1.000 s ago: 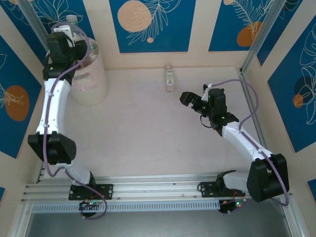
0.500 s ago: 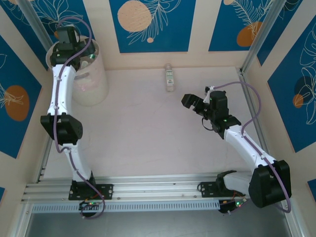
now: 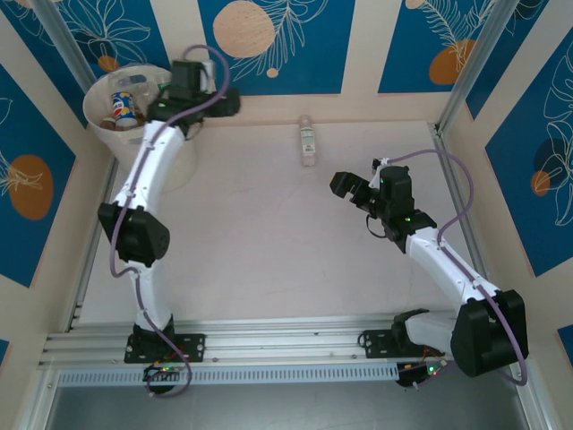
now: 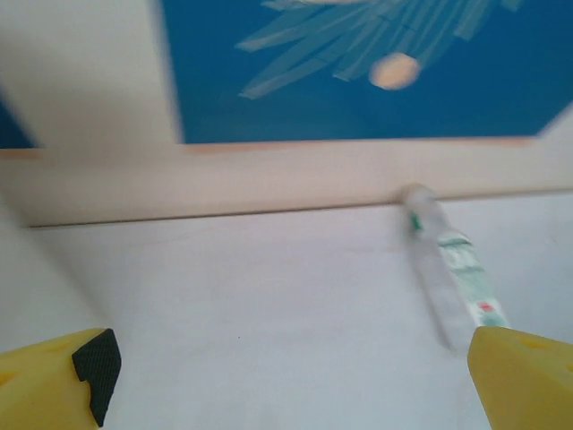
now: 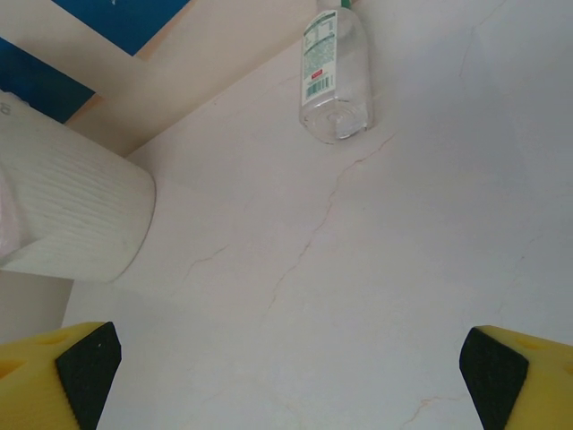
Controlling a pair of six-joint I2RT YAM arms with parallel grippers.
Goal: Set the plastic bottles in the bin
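1. Bin (image 3: pixel 183 161): upper left of the top view, in the far-left corner of the bench (image 3: pixel 251 233), close to the back wall (image 3: pixel 269 107). Bottles and a can with a blue-red label lie inside it.
2. Loose bottle (image 3: pixel 307 141): upper centre of the top view, lying flat with one end toward the back wall, right by the wall's foot. Nothing touches it.
3. Left end effector (image 3: pixel 228 100): upper left of the top view, just right of the bin rim and near the back wall. In the left wrist view its yellow fingers (image 4: pixel 54 381) sit in both lower corners, spread wide with nothing between them.
4. In the left wrist view the loose bottle is blurred at the right of frame, its near end just above the right finger.
5. Right end effector (image 3: pixel 345 185): right of centre in the top view, over bare bench, apart from the loose bottle and well apart from the bin. In the right wrist view its fingers (image 5: pixel 63 367) are in both lower corners, spread wide and empty.
6. In the right wrist view the loose bottle is at top centre with its base toward the camera, the bin's ribbed side is at the left edge, and bare bench lies between them.
7. Open room: bare bench fills the middle and lower half of the top view. The post (image 3: pixel 474 67) marks the far-right corner, and the rail (image 3: pixel 286 336) runs along the near edge under both arm bases.
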